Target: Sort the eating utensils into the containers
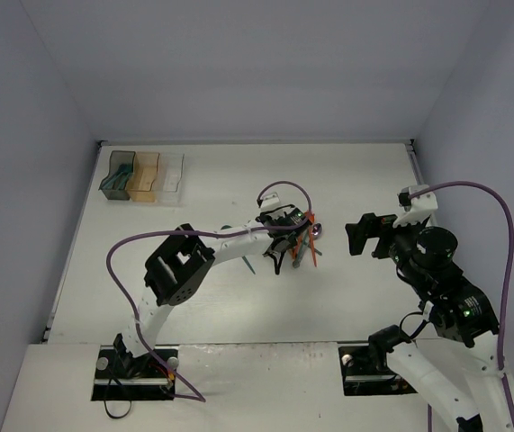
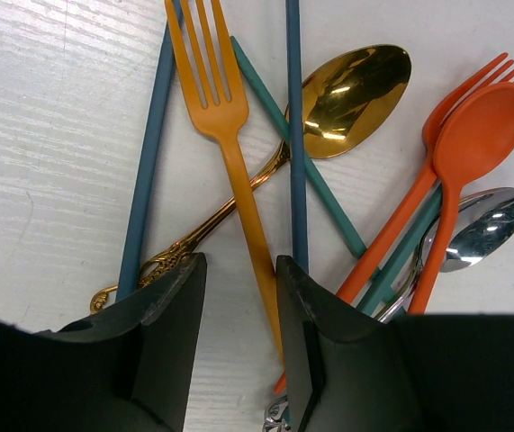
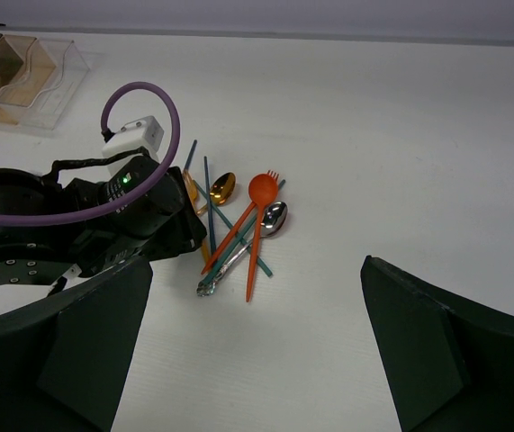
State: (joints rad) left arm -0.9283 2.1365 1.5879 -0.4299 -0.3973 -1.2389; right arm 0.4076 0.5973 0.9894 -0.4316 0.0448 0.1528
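The eating utensils [image 1: 303,245] lie in a crossed pile mid-table. In the left wrist view I see a yellow-orange fork [image 2: 229,135], a gold spoon [image 2: 351,90], an orange spoon [image 2: 477,135], an orange fork [image 2: 392,225], a silver spoon [image 2: 486,225] and teal sticks [image 2: 148,153]. My left gripper [image 2: 240,263] is low over the pile, its jaws apart, and the yellow-orange fork's handle runs between them close to the right finger [image 2: 297,306]. My right gripper [image 3: 257,351] hovers open and holds nothing, to the right of the pile [image 3: 238,225]. The containers [image 1: 144,175] stand at the far left.
The dark grey bin [image 1: 119,174] holds some teal pieces; the amber bin [image 1: 144,175] and the clear bin [image 1: 171,175] stand beside it. The left arm [image 3: 85,225] with its purple cable reaches from the near edge to the pile. Walls close in the table's far and side edges.
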